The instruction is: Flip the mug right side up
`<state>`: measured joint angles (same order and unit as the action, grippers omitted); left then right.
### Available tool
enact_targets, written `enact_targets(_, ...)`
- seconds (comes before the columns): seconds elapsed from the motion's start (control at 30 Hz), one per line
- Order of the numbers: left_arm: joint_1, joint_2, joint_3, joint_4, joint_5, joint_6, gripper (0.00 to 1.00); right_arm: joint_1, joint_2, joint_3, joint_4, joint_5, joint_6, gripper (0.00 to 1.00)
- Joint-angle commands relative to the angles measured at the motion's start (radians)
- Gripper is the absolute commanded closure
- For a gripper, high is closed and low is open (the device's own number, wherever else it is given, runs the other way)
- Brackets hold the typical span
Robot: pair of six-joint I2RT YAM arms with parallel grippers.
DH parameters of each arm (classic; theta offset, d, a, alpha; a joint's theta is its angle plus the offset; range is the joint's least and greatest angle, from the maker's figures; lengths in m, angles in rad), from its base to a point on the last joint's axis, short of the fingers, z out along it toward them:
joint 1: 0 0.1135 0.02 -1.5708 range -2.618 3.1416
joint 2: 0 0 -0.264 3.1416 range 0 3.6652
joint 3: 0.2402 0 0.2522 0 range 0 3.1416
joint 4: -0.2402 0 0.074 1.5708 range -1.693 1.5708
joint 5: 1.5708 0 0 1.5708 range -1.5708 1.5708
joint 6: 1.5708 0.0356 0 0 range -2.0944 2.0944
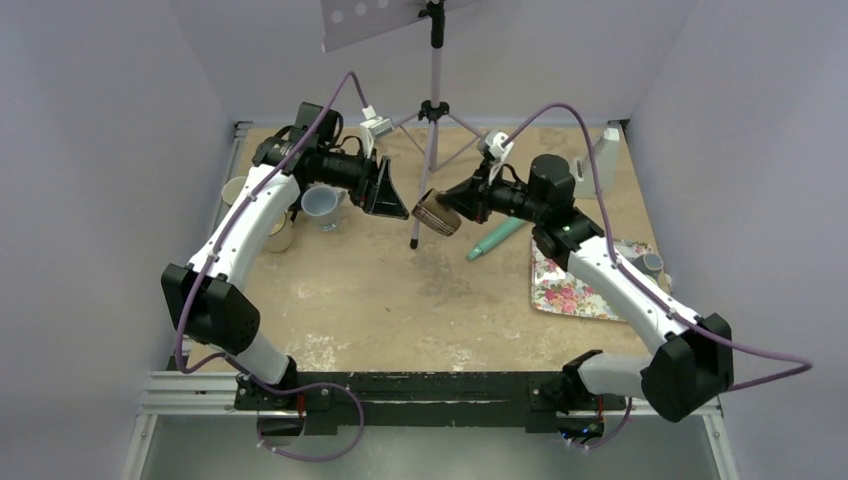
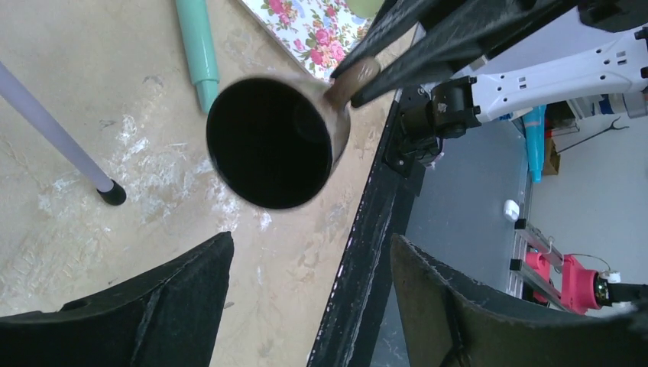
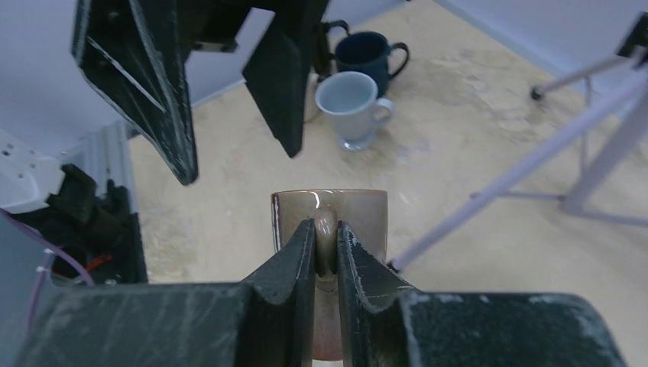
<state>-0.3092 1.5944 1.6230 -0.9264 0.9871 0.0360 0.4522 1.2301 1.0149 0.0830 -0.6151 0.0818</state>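
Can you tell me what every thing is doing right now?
brown mug, tipped sideways in the air
right tool, shut on the brown mug's handle
left tool, open and empty
pale mug, upright
dark blue mug, upright
teal pen, lying flat

This is looking like a robotics lab rather than a home. A scuffed bench (image 1: 400, 300) is sitting boxed in by plain lavender walls (image 1: 100, 150) at nine, twelve and three o'clock, making a closed test cell. Two white-and-black arms (image 1: 245, 225) are standing bolted to an aluminium rail (image 1: 200, 385) at six o'clock, trailing purple cables (image 1: 560, 108). At twelve o'clock a tripod (image 1: 434, 110) is holding up a pale panel (image 1: 370, 20). Beyond the bench edge, the left wrist view is showing a grey floor (image 2: 466, 206) and red machinery (image 2: 569, 275) standing on it.
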Motion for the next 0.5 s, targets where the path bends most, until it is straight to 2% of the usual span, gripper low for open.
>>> enact_targets(0.0, -0.005, -0.003, 0.002, 0.062, 0.061, -0.027, 0.22, 0.058, 0.064, 0.042, 0.311, -0.081, 0.189, 1.0)
enact_targets(0.2, -0.005, -0.012, -0.032, 0.052, 0.008, 0.017, 0.24, 0.1, 0.128, 0.086, 0.396, -0.09, 0.233, 1.0)
enact_targets(0.3, -0.005, -0.008, -0.046, 0.051, 0.024, 0.011, 0.27, 0.103, 0.135, 0.082, 0.451, -0.09, 0.261, 1.0)
enact_targets(0.4, -0.006, -0.006, -0.066, 0.055, 0.067, 0.001, 0.44, 0.103, 0.15, 0.085, 0.499, -0.079, 0.297, 1.0)
enact_targets(0.47, -0.009, -0.009, -0.082, 0.08, 0.086, -0.023, 0.65, 0.103, 0.168, 0.089, 0.529, -0.079, 0.316, 1.0)
